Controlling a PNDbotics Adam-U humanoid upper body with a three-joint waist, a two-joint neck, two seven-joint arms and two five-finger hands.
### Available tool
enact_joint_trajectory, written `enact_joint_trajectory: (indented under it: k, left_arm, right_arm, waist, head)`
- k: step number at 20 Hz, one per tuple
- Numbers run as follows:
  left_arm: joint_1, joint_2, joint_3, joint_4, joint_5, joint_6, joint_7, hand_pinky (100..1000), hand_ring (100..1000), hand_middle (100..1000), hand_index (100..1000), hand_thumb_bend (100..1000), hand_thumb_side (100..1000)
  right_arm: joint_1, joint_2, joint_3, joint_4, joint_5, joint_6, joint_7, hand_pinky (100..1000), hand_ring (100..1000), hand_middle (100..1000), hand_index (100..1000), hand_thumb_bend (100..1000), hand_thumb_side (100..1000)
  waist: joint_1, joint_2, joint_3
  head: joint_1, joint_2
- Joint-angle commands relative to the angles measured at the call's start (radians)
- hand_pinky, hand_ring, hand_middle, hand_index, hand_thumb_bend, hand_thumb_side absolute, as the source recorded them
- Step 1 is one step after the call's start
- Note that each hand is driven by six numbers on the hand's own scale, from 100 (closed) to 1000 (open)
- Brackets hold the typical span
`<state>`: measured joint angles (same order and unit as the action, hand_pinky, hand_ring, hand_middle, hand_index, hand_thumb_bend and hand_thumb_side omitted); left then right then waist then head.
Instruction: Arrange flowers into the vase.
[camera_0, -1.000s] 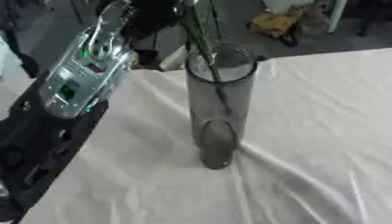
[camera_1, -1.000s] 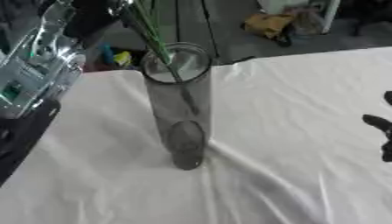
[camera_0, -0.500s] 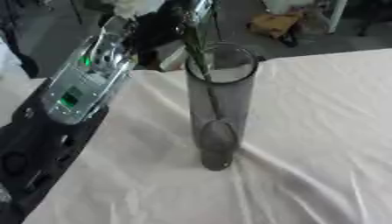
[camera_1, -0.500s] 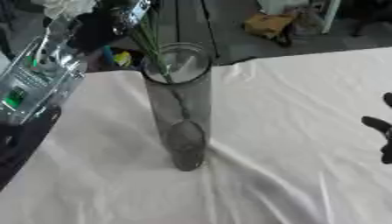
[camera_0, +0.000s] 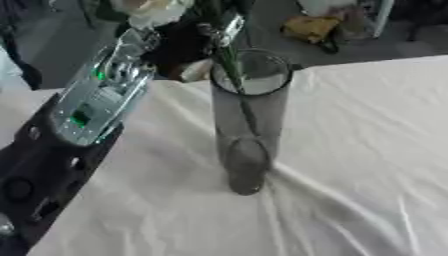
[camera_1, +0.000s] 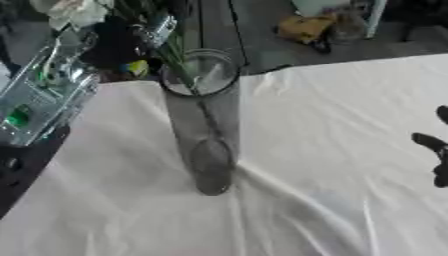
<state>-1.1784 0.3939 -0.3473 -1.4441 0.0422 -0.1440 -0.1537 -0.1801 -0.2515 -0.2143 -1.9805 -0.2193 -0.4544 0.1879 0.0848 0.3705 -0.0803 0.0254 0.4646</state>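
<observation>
Lowering a white flower by its green stem into the vase, left hand just above the rim. Since a second ago the bloom has come into view and the stem reaches deeper down the glass, so insertion is well underway. Fingers on the stem: cannot tell the grasp, too dark. Vase stands upright mid-tabletop. Right hand idles at right edge, fingers relaxed, apart.
</observation>
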Motion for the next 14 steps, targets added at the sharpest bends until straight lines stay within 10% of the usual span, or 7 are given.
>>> enact_joint_trajectory:
  k: [1,14]
  left_arm:
    - [-0.012,0.008,-0.005,-0.001,-0.02,-0.008,-0.016,288,495,544,643,100,528]
    - [-0.006,0.028,-0.005,-0.002,-0.12,-0.009,-0.093,513,663,666,758,100,517]
  right_arm:
    - [-0.009,-0.01,-0.002,-0.02,0.009,0.0,0.005,816,999,308,496,100,1000]
    - [-0.003,-0.011,-0.002,-0.02,0.009,0.004,0.006,817,999,308,496,100,1000]
  waist:
    - [0.008,-0.001,-0.002]
    - [0.01,-0.009,0.001]
  head:
    - [0.001,-0.011]
    - [-0.002,-0.002]
